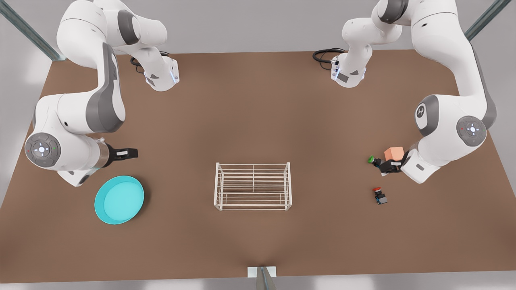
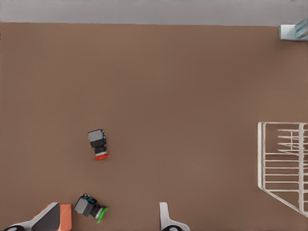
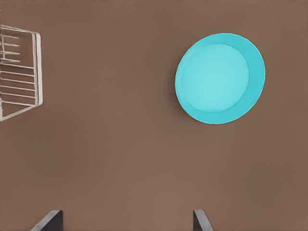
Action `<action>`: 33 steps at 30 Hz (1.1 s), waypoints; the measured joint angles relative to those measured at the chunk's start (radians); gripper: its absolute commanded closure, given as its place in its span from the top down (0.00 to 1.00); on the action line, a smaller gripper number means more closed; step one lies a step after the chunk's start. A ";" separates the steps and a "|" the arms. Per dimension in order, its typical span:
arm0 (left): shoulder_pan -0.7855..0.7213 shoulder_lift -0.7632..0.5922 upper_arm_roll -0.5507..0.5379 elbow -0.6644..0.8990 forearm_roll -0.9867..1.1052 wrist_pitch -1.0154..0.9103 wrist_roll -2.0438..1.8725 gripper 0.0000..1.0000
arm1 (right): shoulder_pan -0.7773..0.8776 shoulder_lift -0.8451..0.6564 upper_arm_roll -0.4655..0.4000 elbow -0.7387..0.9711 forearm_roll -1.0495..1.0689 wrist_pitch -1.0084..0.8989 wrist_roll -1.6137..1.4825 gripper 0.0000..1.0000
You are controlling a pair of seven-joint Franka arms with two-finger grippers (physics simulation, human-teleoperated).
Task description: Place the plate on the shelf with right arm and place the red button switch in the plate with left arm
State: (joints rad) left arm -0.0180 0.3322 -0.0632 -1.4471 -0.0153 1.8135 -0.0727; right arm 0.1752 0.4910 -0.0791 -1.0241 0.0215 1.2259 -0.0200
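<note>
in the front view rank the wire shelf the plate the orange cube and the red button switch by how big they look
1. shelf
2. plate
3. orange cube, partly hidden by the left gripper
4. red button switch

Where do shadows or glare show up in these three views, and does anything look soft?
Front view: even, diffuse light, with a faint shadow hugging the plate on the side toward the shelf; no glare on the table. Left wrist view: flat light, and the red switch and green switch look slightly soft. Right wrist view: a thin shadow rims the plate.
</note>
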 measured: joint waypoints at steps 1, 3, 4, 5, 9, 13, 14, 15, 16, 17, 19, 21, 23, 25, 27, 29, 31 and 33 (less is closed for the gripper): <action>0.001 0.000 0.000 0.002 -0.001 0.010 -0.002 1.00 | 0.001 0.000 -0.002 -0.001 0.000 0.010 -0.002 1.00; -0.003 0.017 -0.001 0.004 -0.001 0.027 -0.008 1.00 | -0.001 0.003 -0.003 -0.029 0.001 0.044 -0.007 1.00; -0.003 0.035 -0.001 0.004 0.000 0.034 -0.012 1.00 | -0.023 0.015 -0.003 -0.080 0.002 0.082 -0.011 1.00; -0.003 0.051 -0.001 0.001 0.001 0.040 -0.015 1.00 | -0.055 0.038 -0.003 -0.125 0.004 0.128 -0.020 1.00; -0.007 0.120 -0.002 0.001 0.031 0.057 -0.025 1.00 | -0.185 0.194 -0.027 -0.184 0.060 0.316 -0.075 1.00; -0.014 0.169 -0.003 -0.005 0.054 0.070 -0.035 1.00 | -0.241 0.286 -0.070 -0.206 0.095 0.480 -0.137 1.00; -0.010 0.180 -0.002 -0.006 0.057 0.073 -0.037 1.00 | -0.249 0.291 -0.074 -0.214 0.098 0.510 -0.151 1.00; -0.004 0.196 -0.002 -0.011 0.059 0.079 -0.040 1.00 | -0.258 0.294 -0.077 -0.229 0.101 0.539 -0.164 1.00; 0.003 0.206 -0.001 -0.027 0.060 0.091 -0.042 1.00 | -0.272 0.292 -0.080 -0.256 0.110 0.566 -0.181 1.00; 0.015 0.212 0.000 -0.039 0.061 0.105 -0.043 1.00 | -0.284 0.273 -0.102 -0.307 0.147 0.589 -0.204 1.00; 0.037 0.226 0.000 -0.046 0.063 0.130 -0.047 1.00 | -0.296 0.251 -0.162 -0.389 0.253 0.627 -0.269 1.00; 0.049 0.233 0.000 -0.047 0.063 0.149 -0.051 1.00 | -0.306 0.267 -0.185 -0.414 0.318 0.668 -0.337 1.00; 0.049 0.238 0.000 -0.042 0.065 0.163 -0.056 1.00 | -0.314 0.309 -0.192 -0.421 0.355 0.729 -0.408 1.00; 0.049 0.254 0.000 -0.038 0.070 0.178 -0.064 1.00 | -0.313 0.333 -0.194 -0.422 0.373 0.779 -0.473 1.00; 0.049 0.272 0.000 -0.037 0.082 0.192 -0.074 1.00 | -0.306 0.348 -0.195 -0.421 0.383 0.825 -0.534 1.00; 0.050 0.298 0.001 -0.026 0.094 0.206 -0.083 1.00 | -0.301 0.365 -0.195 -0.420 0.388 0.865 -0.588 0.99; 0.058 0.315 0.002 -0.018 0.100 0.216 -0.091 1.00 | -0.297 0.370 -0.196 -0.418 0.395 0.895 -0.637 0.65; 0.066 0.332 0.003 -0.015 0.104 0.223 -0.098 1.00 | -0.299 0.371 -0.198 -0.419 0.421 0.908 -0.678 0.62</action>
State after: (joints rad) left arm 0.0483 0.6639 -0.0605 -1.4622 0.0883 2.0369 -0.1708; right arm -0.1243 0.8616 -0.2768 -1.4429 0.4425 2.1338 -0.6976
